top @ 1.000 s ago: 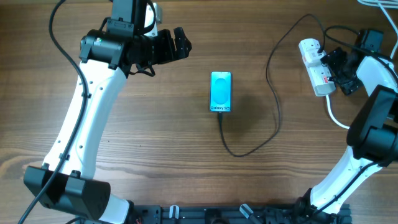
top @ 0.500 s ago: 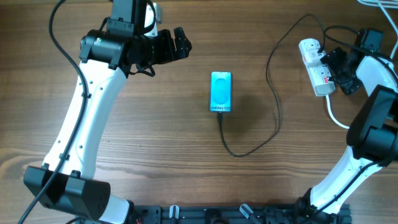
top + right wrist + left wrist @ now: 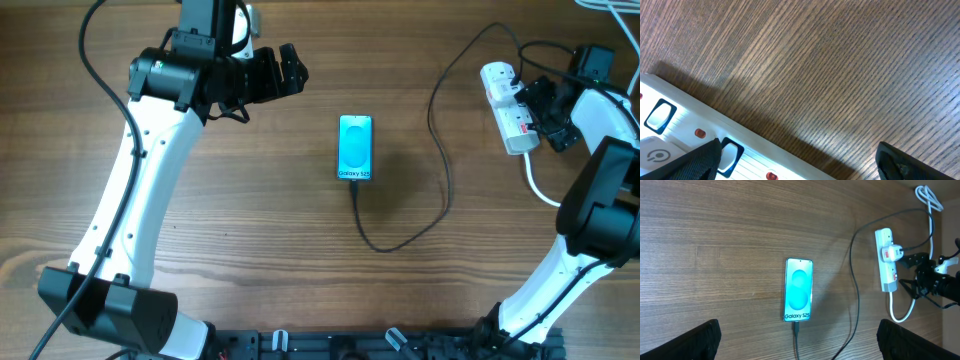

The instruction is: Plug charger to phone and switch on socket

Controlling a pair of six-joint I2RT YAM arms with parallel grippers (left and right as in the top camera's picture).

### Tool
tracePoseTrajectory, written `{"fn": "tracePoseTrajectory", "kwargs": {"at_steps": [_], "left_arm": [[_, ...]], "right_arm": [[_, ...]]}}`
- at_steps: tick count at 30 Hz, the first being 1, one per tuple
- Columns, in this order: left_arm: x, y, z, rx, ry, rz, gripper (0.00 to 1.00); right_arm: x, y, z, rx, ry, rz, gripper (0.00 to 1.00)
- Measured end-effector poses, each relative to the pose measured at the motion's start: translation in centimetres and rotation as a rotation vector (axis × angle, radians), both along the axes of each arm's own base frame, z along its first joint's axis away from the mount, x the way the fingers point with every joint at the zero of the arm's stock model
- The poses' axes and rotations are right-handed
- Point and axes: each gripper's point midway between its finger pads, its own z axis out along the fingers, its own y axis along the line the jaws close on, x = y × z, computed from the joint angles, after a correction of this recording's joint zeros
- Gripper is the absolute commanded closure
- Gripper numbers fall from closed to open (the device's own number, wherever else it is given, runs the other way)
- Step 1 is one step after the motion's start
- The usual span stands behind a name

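Observation:
The phone [image 3: 355,147] lies flat mid-table with its cyan screen up, also visible in the left wrist view [image 3: 798,289]. The charger's thin black cable [image 3: 441,190] loops from the phone's near end up to a white plug adapter [image 3: 891,253] in the socket [image 3: 507,120]. Its connector tip [image 3: 795,328] sits against the phone's lower edge. My left gripper [image 3: 288,72] hovers open, high and left of the phone. My right gripper [image 3: 537,112] is open right beside the socket [image 3: 695,142]. One of its fingers [image 3: 702,162] is next to a rocker switch [image 3: 730,155].
A thick white cord [image 3: 535,180] curves off the socket's near end toward the right arm. A looped white cable [image 3: 930,195] lies at the far right corner. The arm bases stand along the table's front edge [image 3: 380,340].

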Motion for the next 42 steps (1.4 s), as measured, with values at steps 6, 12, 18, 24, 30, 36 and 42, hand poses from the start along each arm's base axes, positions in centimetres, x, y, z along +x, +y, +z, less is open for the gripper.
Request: {"fn": "tracePoseTrajectory", "kwargs": {"at_steps": [6,12,18,24,30,36,42], "left_arm": [[0.01,0.02,0.00,0.000,0.000,0.000,0.00],[0.01,0.02,0.00,0.000,0.000,0.000,0.00],[0.01,0.02,0.00,0.000,0.000,0.000,0.00],[0.00,0.00,0.00,0.000,0.000,0.000,0.00],[0.01,0.02,0.00,0.000,0.000,0.000,0.00],[0.01,0.02,0.00,0.000,0.000,0.000,0.00],[0.01,0.02,0.00,0.000,0.000,0.000,0.00]], "right_arm": [[-0.01,-0.01,0.05,-0.007,0.004,0.001,0.00],[0.03,0.03,0.11,-0.025,0.010,0.018,0.00],[0.05,0.03,0.15,-0.033,0.013,0.022,0.00],[0.06,0.04,0.15,-0.032,0.013,0.022,0.00],[0.07,0.05,0.15,-0.033,0.013,0.025,0.00],[0.07,0.07,0.15,-0.033,0.013,0.025,0.00],[0.07,0.06,0.16,-0.033,0.013,0.025,0.00]]}}
